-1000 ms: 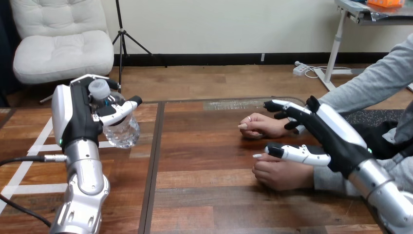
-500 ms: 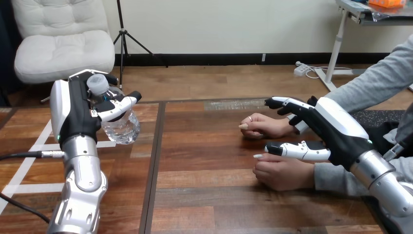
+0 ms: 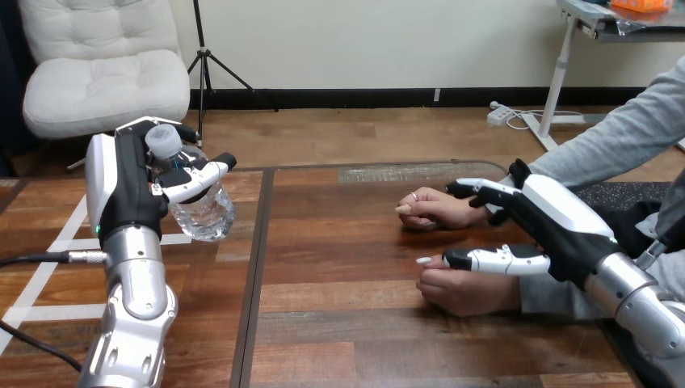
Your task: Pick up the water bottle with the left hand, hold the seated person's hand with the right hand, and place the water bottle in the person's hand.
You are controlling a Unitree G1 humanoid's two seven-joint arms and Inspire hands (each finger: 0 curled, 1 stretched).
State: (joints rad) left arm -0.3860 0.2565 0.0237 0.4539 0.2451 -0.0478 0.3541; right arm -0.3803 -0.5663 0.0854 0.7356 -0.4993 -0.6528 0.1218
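Left robot hand (image 3: 129,190) is wrapped round the water bottle (image 3: 198,212), thumb (image 3: 198,176) clamped across the front just under the white cap (image 3: 163,141). The bottle is upright over the left part of the bench (image 3: 339,323) and looks lifted, though the clear plastic makes its base hard to judge. Its far side is hidden behind the palm. The right robot hand (image 3: 557,222) is spread open, not gripping anything. Its fingers (image 3: 476,189) reach fairly straight over the wrist of the person's farther hand (image 3: 432,208) and its thumb lies along the top of the person's nearer hand (image 3: 464,289). Can't tell if either actually touches. Both of the person's hands rest loosely curled on the bench at the right, well apart from the bottle, wrists partly covered by the robot hand.
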